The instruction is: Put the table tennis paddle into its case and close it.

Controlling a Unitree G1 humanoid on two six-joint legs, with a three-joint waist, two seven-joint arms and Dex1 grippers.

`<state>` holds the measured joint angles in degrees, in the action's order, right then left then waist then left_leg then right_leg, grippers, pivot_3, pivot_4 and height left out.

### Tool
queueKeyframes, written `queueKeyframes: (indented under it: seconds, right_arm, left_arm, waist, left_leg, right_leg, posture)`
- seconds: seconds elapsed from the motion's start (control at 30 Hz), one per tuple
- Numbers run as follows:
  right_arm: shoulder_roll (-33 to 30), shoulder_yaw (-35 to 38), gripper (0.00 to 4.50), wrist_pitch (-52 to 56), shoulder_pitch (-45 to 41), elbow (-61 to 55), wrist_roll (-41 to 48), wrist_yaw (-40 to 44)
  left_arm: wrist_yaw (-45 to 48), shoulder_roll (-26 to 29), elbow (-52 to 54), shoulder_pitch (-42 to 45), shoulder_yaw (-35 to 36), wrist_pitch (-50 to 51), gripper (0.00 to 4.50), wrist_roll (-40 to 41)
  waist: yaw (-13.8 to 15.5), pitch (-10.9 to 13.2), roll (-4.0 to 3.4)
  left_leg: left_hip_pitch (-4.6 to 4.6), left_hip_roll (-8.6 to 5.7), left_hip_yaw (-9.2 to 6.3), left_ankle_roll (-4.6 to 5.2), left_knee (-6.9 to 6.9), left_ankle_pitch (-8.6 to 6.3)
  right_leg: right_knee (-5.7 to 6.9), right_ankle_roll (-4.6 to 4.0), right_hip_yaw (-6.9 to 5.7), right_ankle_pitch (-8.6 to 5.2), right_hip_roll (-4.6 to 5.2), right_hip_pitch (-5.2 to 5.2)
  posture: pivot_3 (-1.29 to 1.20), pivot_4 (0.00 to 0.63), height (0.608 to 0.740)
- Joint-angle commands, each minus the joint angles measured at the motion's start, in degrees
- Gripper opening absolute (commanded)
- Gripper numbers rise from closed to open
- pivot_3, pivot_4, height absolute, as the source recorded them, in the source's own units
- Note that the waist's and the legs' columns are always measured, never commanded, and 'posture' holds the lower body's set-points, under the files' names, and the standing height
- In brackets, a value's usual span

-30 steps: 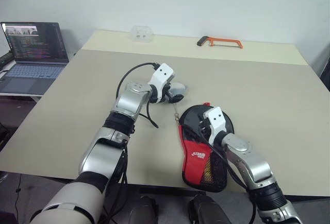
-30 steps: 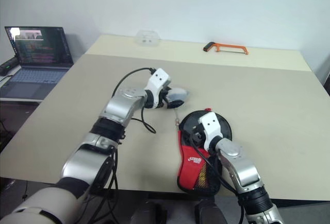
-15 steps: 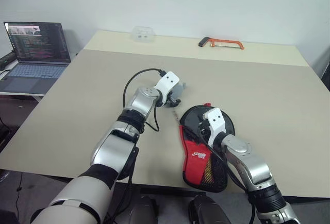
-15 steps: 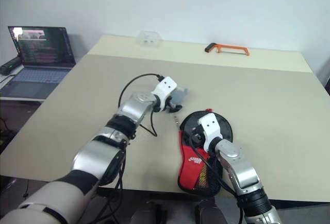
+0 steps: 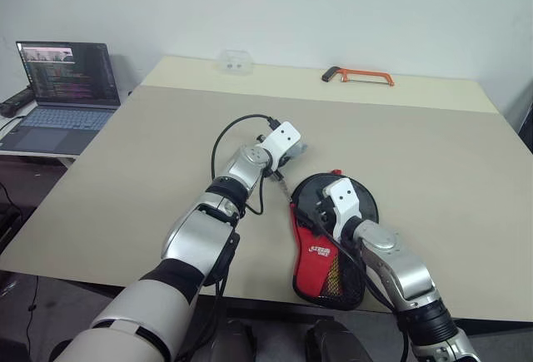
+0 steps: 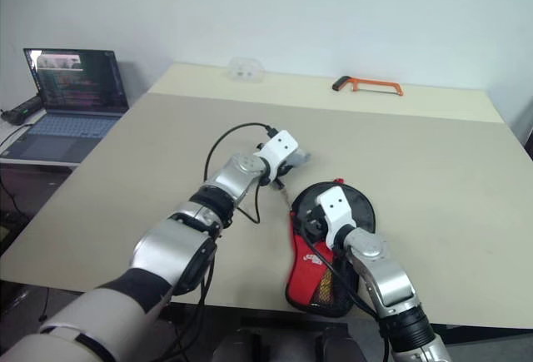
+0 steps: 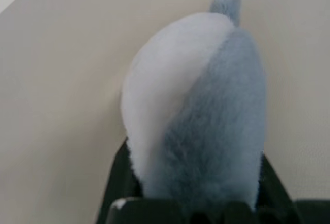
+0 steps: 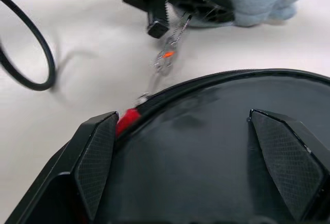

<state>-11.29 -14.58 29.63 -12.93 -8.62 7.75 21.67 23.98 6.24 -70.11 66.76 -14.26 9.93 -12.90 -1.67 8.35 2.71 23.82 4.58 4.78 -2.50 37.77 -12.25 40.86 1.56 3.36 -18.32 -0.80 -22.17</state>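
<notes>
The case [image 5: 326, 250] lies near the table's front edge: a round glossy black head, a red body with white lettering and a mesh pocket. I cannot tell the table tennis paddle apart from it. A short chain [image 8: 165, 62] links the case to a fluffy grey-white charm [image 7: 201, 110]. My left gripper [image 5: 287, 152] is shut on that charm, low over the table just beyond the case. A black fingertip [image 7: 117, 183] presses its side. My right gripper [image 8: 191, 167] hovers open over the black head, fingers spread wide with nothing between them.
An orange hacksaw [image 5: 358, 75] and a clear plastic container [image 5: 232, 60] lie at the far edge of the beige table [image 5: 433, 154]. An open laptop [image 5: 62, 79] stands on a lower surface to the left. A black cable [image 5: 229, 133] loops off my left wrist.
My left gripper has sunk toward the table and closer to the case, with the charm in it, and its fingers have narrowed onto the charm. The right arm has not moved.
</notes>
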Motion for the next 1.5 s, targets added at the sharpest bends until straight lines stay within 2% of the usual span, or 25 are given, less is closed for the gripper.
queueKeyframes:
  seconds: [0.03, 0.53, 0.87, 1.5]
  right_arm:
    - [-0.2, -0.8, 4.50, 1.5, 0.8, 1.4, -0.4, 0.9]
    - [-0.4, -1.4, 4.50, 1.7, 1.2, 0.8, -1.6, 1.8]
    - [-0.6, -2.3, 4.50, 2.9, 2.6, -1.5, -2.8, 2.2]
    - [0.1, -3.0, 4.50, 7.2, 5.5, -6.9, -4.0, -1.3]
  left_arm:
    - [-0.6, -1.1, -1.3, 1.3, 0.1, -1.5, 0.67, -0.9]
    - [-7.4, -4.9, -7.0, 11.5, -2.0, -9.3, 0.66, -7.9]
    - [-12.9, -12.8, -8.9, 17.2, -4.4, -9.1, 0.66, -13.4]
    - [-17.8, -26.0, -9.1, 19.8, -15.2, -17.4, 0.66, -24.5]
  waist:
    - [0.0, 0.0, 0.00]
    - [-0.1, 0.1, 0.05]
    - [-0.1, 0.1, 0.03]
    - [0.0, 0.1, -0.01]
  left_leg:
    - [0.01, 0.00, 0.00, 0.00, 0.00, 0.00]
    - [0.07, -0.01, 0.01, -0.02, -0.21, -0.02]
    - [0.12, -0.05, 0.02, -0.07, -0.91, -0.02]
    - [0.16, -0.07, 0.01, -0.12, -0.94, -0.06]
  right_leg:
    - [0.01, 0.00, 0.00, 0.00, 0.00, 0.00]
    - [-0.14, 0.01, 0.04, 0.00, -0.01, -0.10]
    - [-0.93, -0.05, 0.07, 0.04, -0.01, -0.12]
    - [-0.99, -0.01, 0.19, 0.00, 0.02, -0.15]
  posture:
    - [0.00, 0.150, 0.740]
    - [0.00, 0.150, 0.740]
    - [0.00, 0.150, 0.740]
    - [0.00, 0.150, 0.740]
